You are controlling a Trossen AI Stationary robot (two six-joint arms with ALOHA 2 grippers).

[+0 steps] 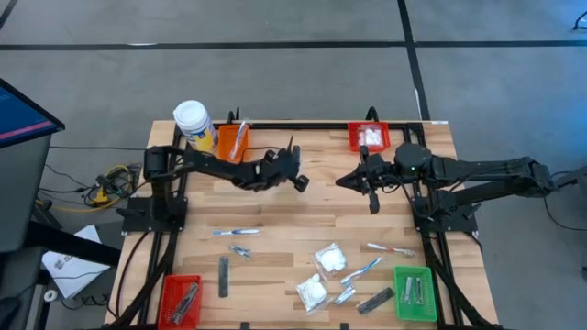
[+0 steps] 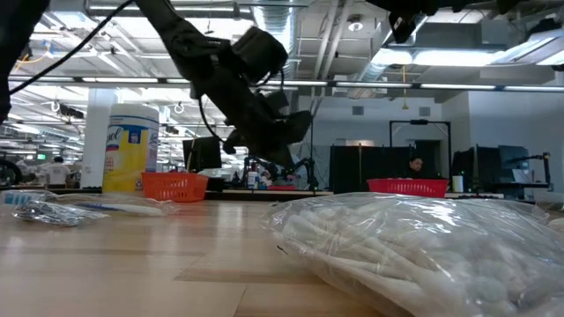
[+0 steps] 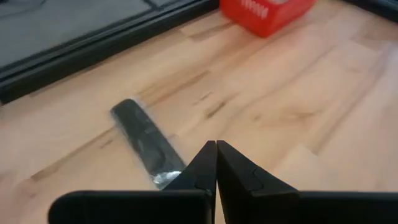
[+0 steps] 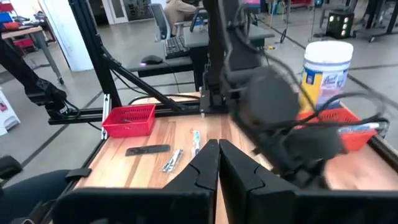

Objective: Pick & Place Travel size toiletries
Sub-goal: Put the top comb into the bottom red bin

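Both arms hang over the middle of the table, and both grippers are shut and hold nothing. My left gripper (image 1: 301, 181) (image 3: 216, 144) points toward the table's right. My right gripper (image 1: 341, 181) (image 4: 219, 144) faces it from the right. In the left wrist view a dark grey bar (image 3: 146, 143) lies flat on the wood ahead of the fingers. On the near half lie two white packets (image 1: 330, 258) (image 1: 312, 291), toothbrushes (image 1: 237, 232) (image 1: 390, 248) (image 1: 362, 269), sachets (image 1: 240, 249) (image 1: 344, 295) and dark bars (image 1: 223, 275) (image 1: 374, 300).
An orange bin (image 1: 231, 139) with a toothbrush and a yellow jar (image 1: 193, 124) stand at the far left. A red bin (image 1: 369, 137) with white packets is at the far edge. A second red bin (image 1: 181, 298) sits near left and a green bin (image 1: 415, 291) near right.
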